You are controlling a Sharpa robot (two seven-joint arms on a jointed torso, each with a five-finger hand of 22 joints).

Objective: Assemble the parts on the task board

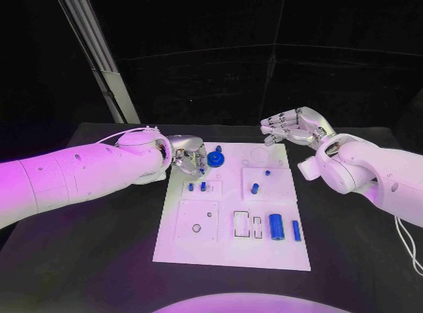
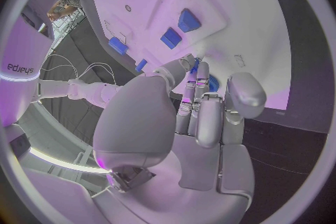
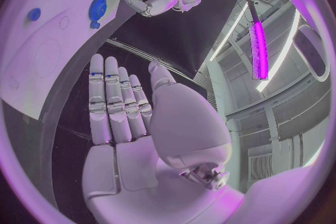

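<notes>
head view: left hand [image 1: 188, 158] fingers pinch a small blue part [image 1: 201, 171] over the task board [image 1: 232, 257]; right hand [image 1: 291, 127] spread wide (holding nothing).

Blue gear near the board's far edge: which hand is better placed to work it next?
Left, probably. The left hand sits over the task board with its fingertips right beside the blue gear. The right hand hangs open beyond the board's far corner, holding nothing.

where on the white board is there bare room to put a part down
Free: the near strip of the white task board, below the rectangular slots and blue cylinders. Crowded: the far-left corner, where the left robot hand hovers by the blue gear.
</notes>
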